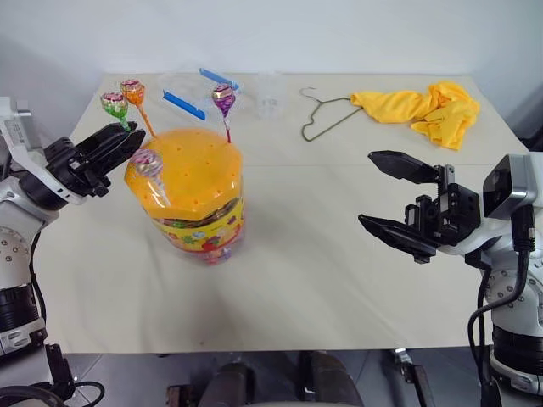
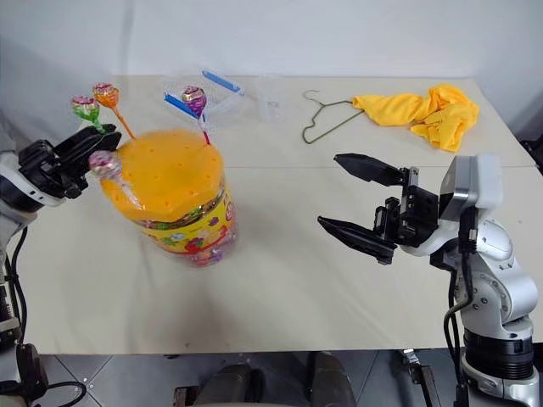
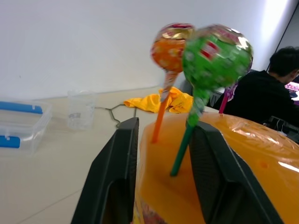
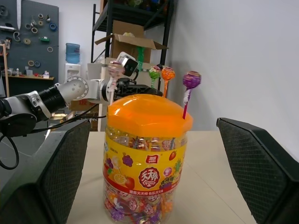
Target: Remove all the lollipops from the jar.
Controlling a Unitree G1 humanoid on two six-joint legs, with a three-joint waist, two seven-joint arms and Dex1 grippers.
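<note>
- A pale table (image 1: 339, 254) stands before a white wall; at its far side lie a yellow cloth (image 1: 424, 108), a wire hanger (image 1: 327, 114), a small clear cup (image 1: 270, 103) and a flat clear box with blue clips (image 1: 191, 93).
- The jar (image 1: 193, 199) stands upright left of the table's centre, its orange lid (image 1: 191, 170) on.
- All four lollipops are stuck in the lid: green (image 1: 114, 103), orange (image 1: 132, 91), purple (image 1: 223, 97), whitish (image 1: 147, 163).
- The left gripper (image 3: 161, 149) is at the lid's edge, its jaws partly apart with the green stick between them, not clamped.
- The right gripper (image 1: 392, 193) hovers wide open and empty, well right of the jar.
</note>
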